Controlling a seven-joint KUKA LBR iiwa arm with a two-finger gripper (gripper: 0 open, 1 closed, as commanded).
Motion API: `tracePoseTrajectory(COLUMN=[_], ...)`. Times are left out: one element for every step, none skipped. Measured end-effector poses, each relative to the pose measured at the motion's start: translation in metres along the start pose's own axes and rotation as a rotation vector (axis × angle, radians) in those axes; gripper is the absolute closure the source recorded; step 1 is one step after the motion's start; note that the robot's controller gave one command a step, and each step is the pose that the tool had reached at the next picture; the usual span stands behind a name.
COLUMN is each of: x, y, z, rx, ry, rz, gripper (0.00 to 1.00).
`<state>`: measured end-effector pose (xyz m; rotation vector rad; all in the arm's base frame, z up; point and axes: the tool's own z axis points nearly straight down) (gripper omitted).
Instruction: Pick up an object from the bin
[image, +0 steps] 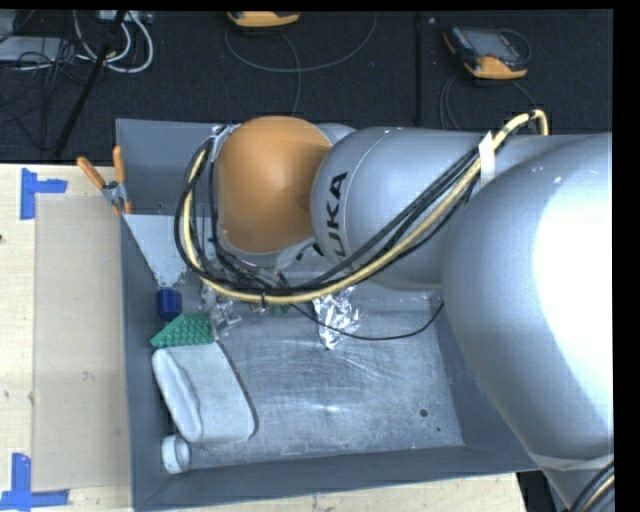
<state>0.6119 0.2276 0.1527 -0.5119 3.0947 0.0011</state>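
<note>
Bin (340, 395): grey metal; the floor is scratched and mostly bare in the middle.
Bottle (205, 395): white and flattish, lying on its side in the front left corner along the left wall, with its cap (175, 455) toward the front wall.
Green piece (183, 331): small, flat, ridged and dark green, just behind the bottle. I cannot tell whether the two touch.
Blue thing (168, 301): small and dark blue, just behind the green piece, near the left wall.
Gripper (222, 312): mine, low in the left part of the bin. The metal that shows sits just right of the green piece and near the blue thing.
Grip: my wrist hides most of it. I cannot tell how far open it is, or whether it has hold of anything.
Foil (338, 315): a crumpled silver wad in mid bin, right of my gripper and apart from it, partly under my arm.
Cables (300, 292): black and yellow, looping round my wrist just above the gripper.
Orange cover (265, 185): rounded, on my wrist, over the back left of the bin.
Arm (420, 200): grey, coming in from the right across the bin's back and right side.
</note>
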Motion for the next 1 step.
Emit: tracePoseTrajectory(x=[0.0043], y=[0.0117], z=[0.0199], rx=[0.003], ry=[-0.009], rz=[0.000], gripper=[1.00])
